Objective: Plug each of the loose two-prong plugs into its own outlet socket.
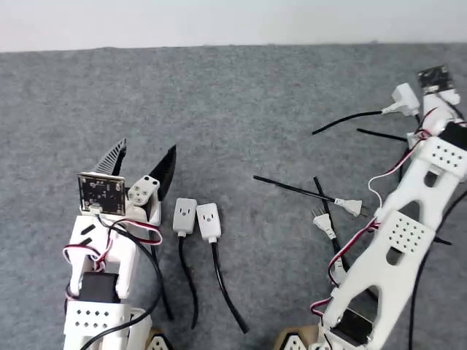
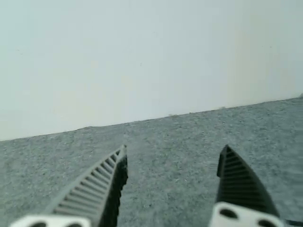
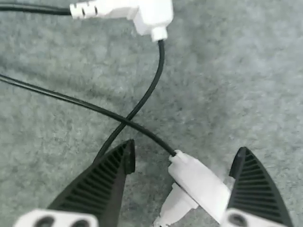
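Two white outlet sockets (image 1: 184,216) (image 1: 209,221) lie side by side on the grey carpet, with their black cords trailing toward the front. My left gripper (image 1: 146,146) (image 2: 175,149) stands open just left of them and holds nothing. Two white two-prong plugs (image 1: 352,207) (image 1: 324,222) rest at centre right, and a third plug (image 1: 403,98) lies at the far right back. My right gripper (image 3: 185,147) is open and low over the carpet. A white plug (image 3: 199,184) lies between its fingers (image 3: 109,179), ungripped. Another white plug (image 3: 137,12) lies beyond it.
Thin black plug cords (image 1: 292,188) (image 3: 142,99) cross one another over the right half of the carpet. My right arm (image 1: 408,219) stretches across them from the front toward the back right. A pale wall (image 2: 151,56) borders the carpet's far edge.
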You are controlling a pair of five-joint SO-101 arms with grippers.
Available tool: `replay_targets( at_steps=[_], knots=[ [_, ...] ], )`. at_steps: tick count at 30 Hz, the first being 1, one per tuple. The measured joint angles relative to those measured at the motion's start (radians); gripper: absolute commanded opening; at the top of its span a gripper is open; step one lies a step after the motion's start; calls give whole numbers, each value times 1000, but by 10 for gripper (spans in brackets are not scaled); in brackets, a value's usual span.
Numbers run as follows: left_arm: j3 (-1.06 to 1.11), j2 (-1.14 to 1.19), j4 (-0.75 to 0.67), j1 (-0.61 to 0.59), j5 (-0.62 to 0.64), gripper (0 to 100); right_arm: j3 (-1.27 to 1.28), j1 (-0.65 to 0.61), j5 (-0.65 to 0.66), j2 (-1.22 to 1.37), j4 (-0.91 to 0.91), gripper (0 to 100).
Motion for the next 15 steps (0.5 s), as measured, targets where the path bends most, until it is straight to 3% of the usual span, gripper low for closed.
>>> replay_targets(
  at_steps=[4, 10, 15],
  knots=[
    [12, 0, 0, 11, -6, 305, 0, 0, 3, -2, 74, 297],
    [12, 0, 0, 15, -26, 305, 0, -48, 3, -143, 328, 296],
    [12, 0, 0, 14, -31, 305, 0, -112, -68, -282, 358, 296]
  ],
)
